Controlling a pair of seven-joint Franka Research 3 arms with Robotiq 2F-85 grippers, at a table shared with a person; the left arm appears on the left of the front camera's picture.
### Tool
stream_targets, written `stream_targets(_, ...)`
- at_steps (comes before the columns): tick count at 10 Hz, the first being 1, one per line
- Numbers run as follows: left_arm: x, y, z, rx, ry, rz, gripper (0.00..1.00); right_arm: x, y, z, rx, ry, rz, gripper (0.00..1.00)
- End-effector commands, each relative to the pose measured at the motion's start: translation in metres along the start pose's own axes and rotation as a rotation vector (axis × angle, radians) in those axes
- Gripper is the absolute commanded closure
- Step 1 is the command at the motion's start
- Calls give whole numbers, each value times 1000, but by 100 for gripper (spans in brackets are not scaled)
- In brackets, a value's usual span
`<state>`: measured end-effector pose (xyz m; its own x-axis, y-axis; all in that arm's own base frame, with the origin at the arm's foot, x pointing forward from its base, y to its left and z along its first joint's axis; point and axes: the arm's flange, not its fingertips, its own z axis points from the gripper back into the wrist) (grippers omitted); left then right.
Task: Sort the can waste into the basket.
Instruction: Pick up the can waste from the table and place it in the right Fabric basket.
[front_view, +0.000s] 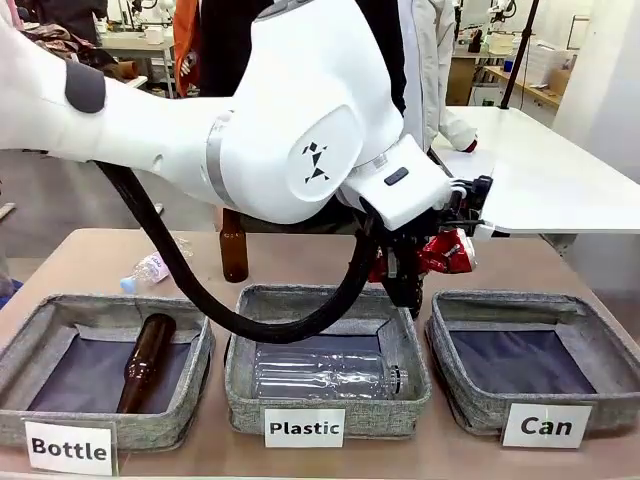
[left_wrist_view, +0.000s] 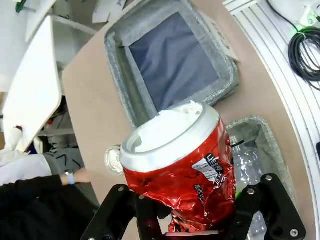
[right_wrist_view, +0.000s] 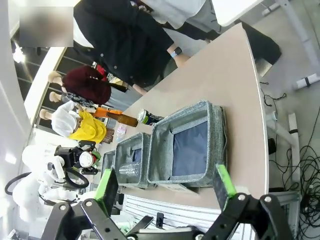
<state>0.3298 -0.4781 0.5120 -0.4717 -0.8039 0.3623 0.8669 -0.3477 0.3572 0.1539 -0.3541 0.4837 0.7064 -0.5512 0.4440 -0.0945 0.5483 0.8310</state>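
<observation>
A white robot arm reaches from the left across a tan table (front_view: 80, 260). Its left gripper (front_view: 440, 258) is clamped tight on a crumpled red can (front_view: 447, 250). The can is held in the air at the far side of three grey baskets, roughly over the gap between the middle Plastic basket (front_view: 240, 385) and the right-hand Can basket (front_view: 465, 395). From the left wrist camera, the can's pale top sits in front of the Can basket, whose dark lining is bare.

The task looks less than half done. No can lies in the Can basket, and the red one is lifted and close but not yet over it or let go. A second can (right_wrist_view: 148, 117), dark in colour, stands on the table just beyond the baskets' far side and remains to be sorted. The right gripper (right_wrist_view: 166, 182) hangs with its green-padded fingers spread wide, holding nothing.

A brown bottle (front_view: 145, 362) lies in the Bottle basket (front_view: 60, 300) at the left, and a clear bottle (front_view: 325, 375) lies in the Plastic basket. Another brown bottle (front_view: 234, 250) stands farther back.

In the front view the arm's bulk covers much of the far table and most of the gripper's fingers. The second can's print is too small to read. A person's hand (left_wrist_view: 80, 176) with a blue wristband rests at the far edge.
</observation>
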Motion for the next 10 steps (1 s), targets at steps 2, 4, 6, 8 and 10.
stream_targets(2, 54, 42, -44, 179, -29, -130, 100, 0, 3, 1, 1, -2, -5, 0)
stream_targets(4, 95, 79, -91, 136, 1, -154, 100, 0, 3, 1, 1, -2, -5, 0)
stream_targets(6, 123, 87, -134, 114, -43, -76, 100, 0, 3, 1, 1, -2, -5, 0)
stream_targets(8, 136, 79, -155, 12, -53, -49, 100, 0, 3, 1, 1, -2, -5, 0)
stream_targets(10, 142, 74, -169, 18, -6, -25, 100, 0, 3, 1, 1, -2, -5, 0)
